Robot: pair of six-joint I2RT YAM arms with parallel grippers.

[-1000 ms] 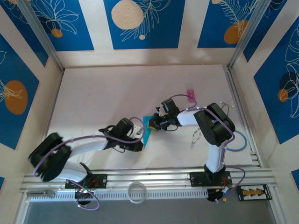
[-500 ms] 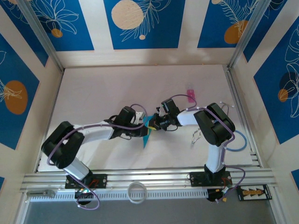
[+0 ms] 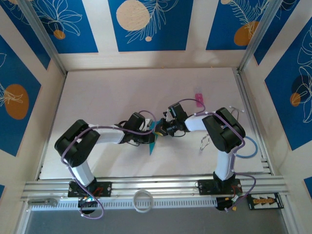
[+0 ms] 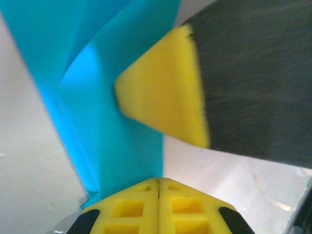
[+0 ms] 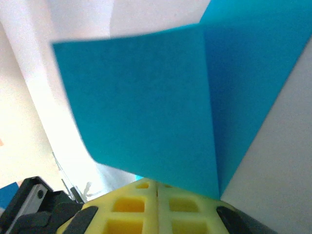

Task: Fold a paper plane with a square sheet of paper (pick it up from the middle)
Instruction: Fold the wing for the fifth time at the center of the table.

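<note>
The square sheet of paper [image 3: 153, 142] is a folded, creased cyan shape at the table's middle, its point toward the near edge. My right gripper [image 3: 160, 129] is shut on its upper part. In the right wrist view the paper [image 5: 146, 97] rises straight out of the closed yellow tips [image 5: 157, 183]. My left gripper [image 3: 150, 135] is shut, its tips [image 4: 158, 181] against the paper's [image 4: 122, 146] lower right edge. I cannot tell whether paper is pinched there. The right gripper's yellow finger [image 4: 165, 87] rests against the paper just ahead of my left tips.
A tiny pink object [image 3: 198, 98] lies behind the right arm. A white ring [image 3: 142, 201] sits on the front rail. Cable loops [image 3: 204, 141] hang beside the right arm. The white table [image 3: 107, 97] is walled on three sides by blue-patterned panels.
The left arm has swung right and forward, bringing its shut gripper up against the paper. The right gripper and the paper have stayed in place.
</note>
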